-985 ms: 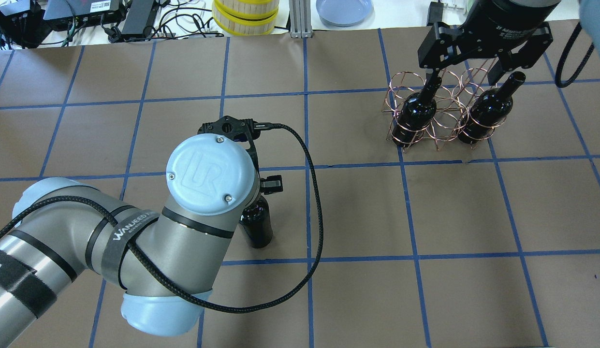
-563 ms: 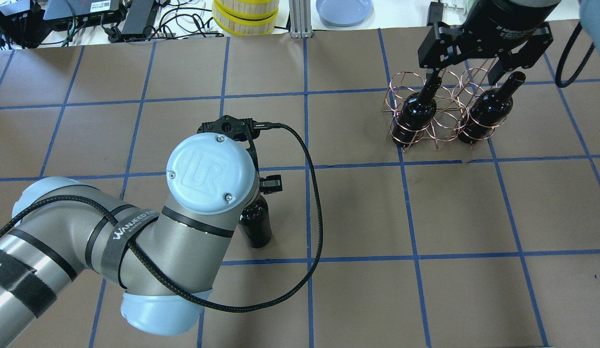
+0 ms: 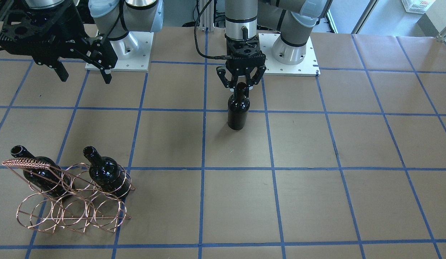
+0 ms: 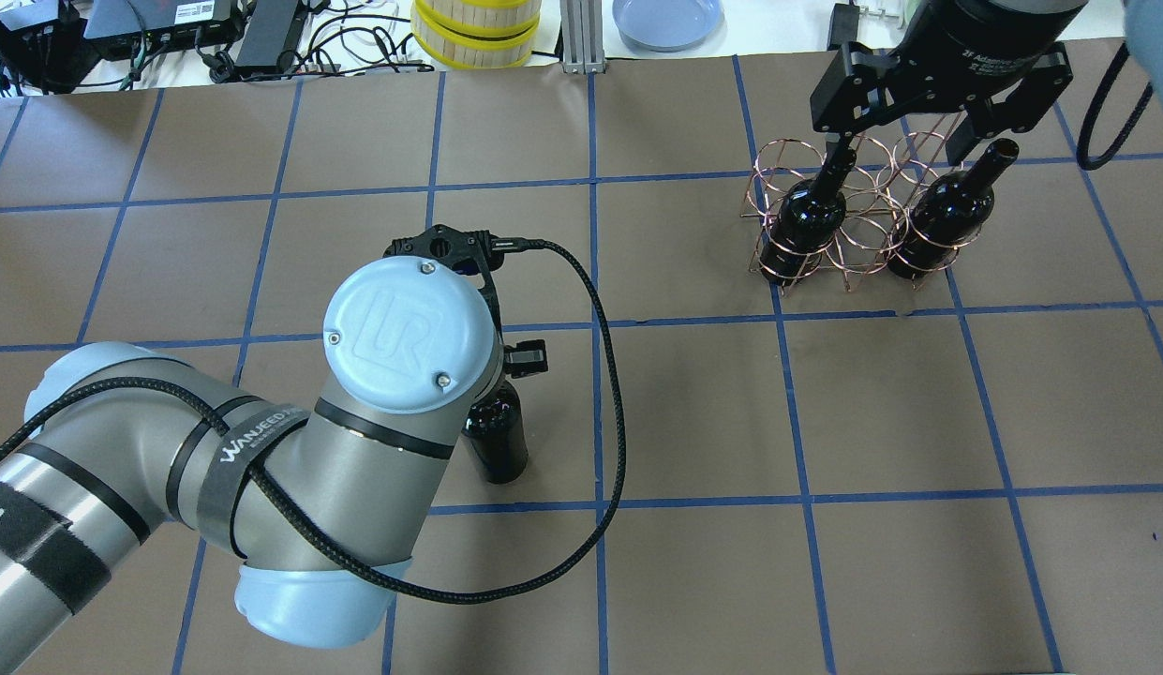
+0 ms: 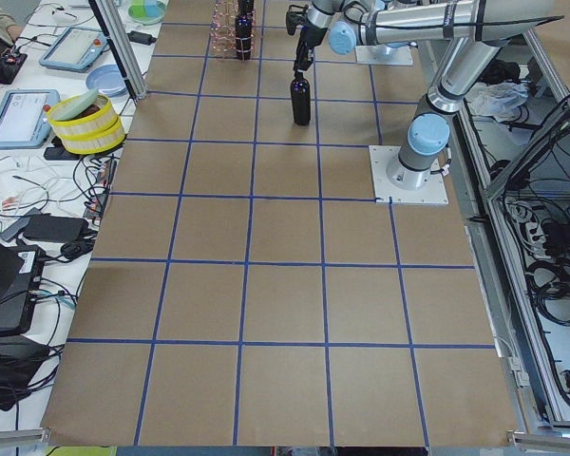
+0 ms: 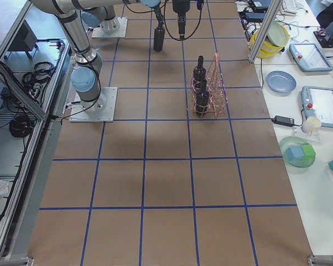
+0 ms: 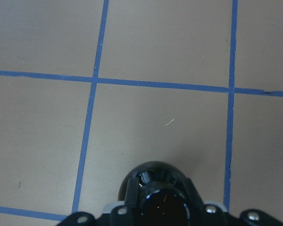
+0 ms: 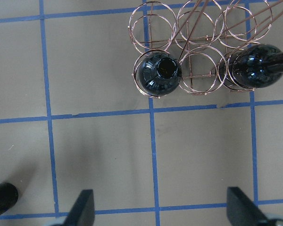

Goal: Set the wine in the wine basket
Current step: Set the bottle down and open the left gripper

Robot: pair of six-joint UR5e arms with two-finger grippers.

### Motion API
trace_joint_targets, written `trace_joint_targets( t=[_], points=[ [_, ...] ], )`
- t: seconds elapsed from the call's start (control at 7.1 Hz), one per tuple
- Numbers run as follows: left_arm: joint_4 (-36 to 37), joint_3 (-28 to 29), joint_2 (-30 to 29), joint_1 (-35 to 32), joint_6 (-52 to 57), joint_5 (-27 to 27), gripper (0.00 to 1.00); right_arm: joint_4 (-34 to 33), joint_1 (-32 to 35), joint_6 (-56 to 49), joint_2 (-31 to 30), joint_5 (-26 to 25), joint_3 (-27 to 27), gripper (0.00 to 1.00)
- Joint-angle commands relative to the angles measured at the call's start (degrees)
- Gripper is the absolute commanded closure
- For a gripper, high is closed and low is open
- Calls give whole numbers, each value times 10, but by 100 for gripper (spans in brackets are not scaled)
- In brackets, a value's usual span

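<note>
On the left, the third wine bottle (image 4: 497, 441) stands upright on the table (image 4: 693, 422), well apart from the wine basket (image 4: 857, 225). My left claw (image 3: 240, 85) is over it, and its fingers are clenched on the short neck, as far as the front view and my left wrist camera show. The bottle's base is on the paper, so I judge it has been set down and its release comes next. Going to the right, the basket has two bottles in it, the one (image 4: 806, 220) in the left hoop and the other (image 4: 942, 220) in the right hoop of the row nearer to me. The hoop between them is free, and also the three hoops of the far row. Above the basket hangs my right claw (image 4: 898, 141), released, its fingers wide apart and holding nothing. So I think two of three bottles are placed; what is left after the release is to raise this last one, carry it across the table and lower it into a free hoop.
</note>
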Motion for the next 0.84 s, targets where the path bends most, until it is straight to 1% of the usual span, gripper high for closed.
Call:
trace_joint_targets(
  t=[0.0,0.14,0.42,0.56,0.7],
  points=[
    [-2,1,0,0,-2,1,56,0,0,0,0,0,0,0],
    [-3,1,0,1,-1,1,52,0,0,1,0,0,0,0],
    [-5,1,0,2,0,1,52,0,0,0,0,0,0,0],
    [-11,6,-1,3,0,0,44,0,0,1,0,0,0,0],
    [-38,20,0,4,8,-1,30,1,0,0,0,0,0,0]
  ],
)
